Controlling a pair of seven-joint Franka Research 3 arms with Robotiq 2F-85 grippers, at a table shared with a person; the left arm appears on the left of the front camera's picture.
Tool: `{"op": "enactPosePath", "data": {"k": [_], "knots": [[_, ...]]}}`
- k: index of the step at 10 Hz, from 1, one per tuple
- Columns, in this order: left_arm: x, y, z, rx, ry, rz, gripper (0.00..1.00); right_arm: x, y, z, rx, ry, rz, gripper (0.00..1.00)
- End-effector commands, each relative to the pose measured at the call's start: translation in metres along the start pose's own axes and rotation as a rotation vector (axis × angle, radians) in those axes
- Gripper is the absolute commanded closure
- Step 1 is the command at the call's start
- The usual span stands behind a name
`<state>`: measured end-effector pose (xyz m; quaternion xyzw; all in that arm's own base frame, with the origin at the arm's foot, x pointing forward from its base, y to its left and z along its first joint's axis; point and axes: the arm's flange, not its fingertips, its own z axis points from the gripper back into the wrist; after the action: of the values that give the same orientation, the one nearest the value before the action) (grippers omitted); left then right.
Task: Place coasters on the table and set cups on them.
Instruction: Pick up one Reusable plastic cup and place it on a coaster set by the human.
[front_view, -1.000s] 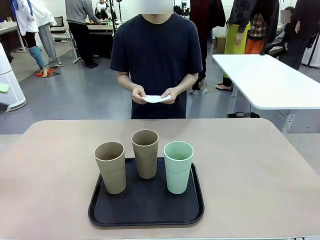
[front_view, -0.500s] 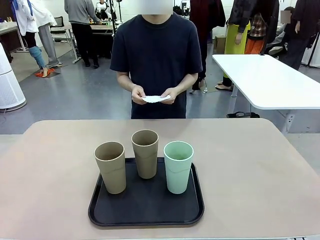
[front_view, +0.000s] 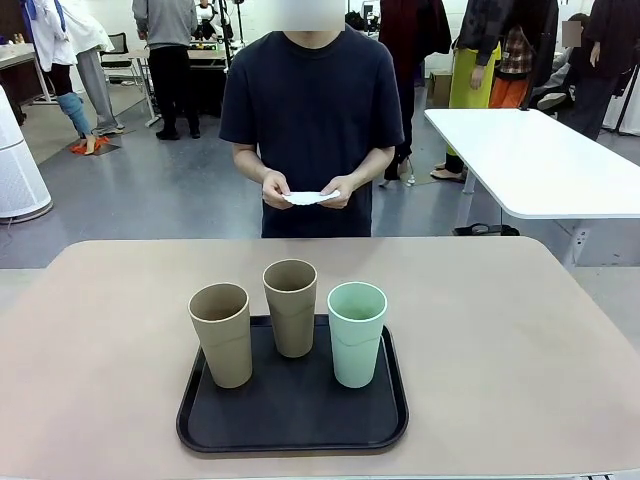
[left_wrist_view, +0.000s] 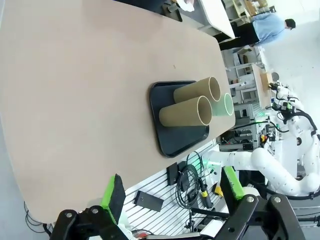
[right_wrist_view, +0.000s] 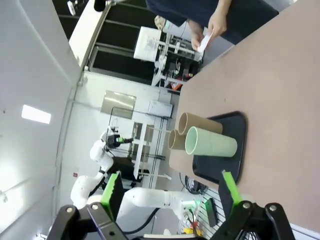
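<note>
Coasters (front_view: 313, 197) sit in the person's hands (front_view: 278, 190), upper centre; none laid. Cups (front_view: 292, 305) wait on the tray (front_view: 292, 440), lower centre. Left gripper (left_wrist_view: 173, 189) and right gripper (right_wrist_view: 169, 189): jaws apart, empty. Next, probably, coasters go onto the table (front_view: 500, 340).

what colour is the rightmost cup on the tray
The tall matte cup is pale mint green; front view shows it best.

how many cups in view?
3, all upright on the tray: left tan cup, middle tan cup set farther back, mint cup right. None seem hidden.
</note>
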<state>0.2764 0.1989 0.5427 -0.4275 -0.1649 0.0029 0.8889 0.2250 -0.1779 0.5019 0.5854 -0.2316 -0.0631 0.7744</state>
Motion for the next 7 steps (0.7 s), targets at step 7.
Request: {"op": "enactPosePath", "data": {"k": [7], "knots": [[0.0000, 0.0000, 0.0000, 0.000, 0.000, 0.000, 0.00, -0.0033, 0.0029, -0.0019, -0.001, 0.029, 0.015, 0.00]]}}
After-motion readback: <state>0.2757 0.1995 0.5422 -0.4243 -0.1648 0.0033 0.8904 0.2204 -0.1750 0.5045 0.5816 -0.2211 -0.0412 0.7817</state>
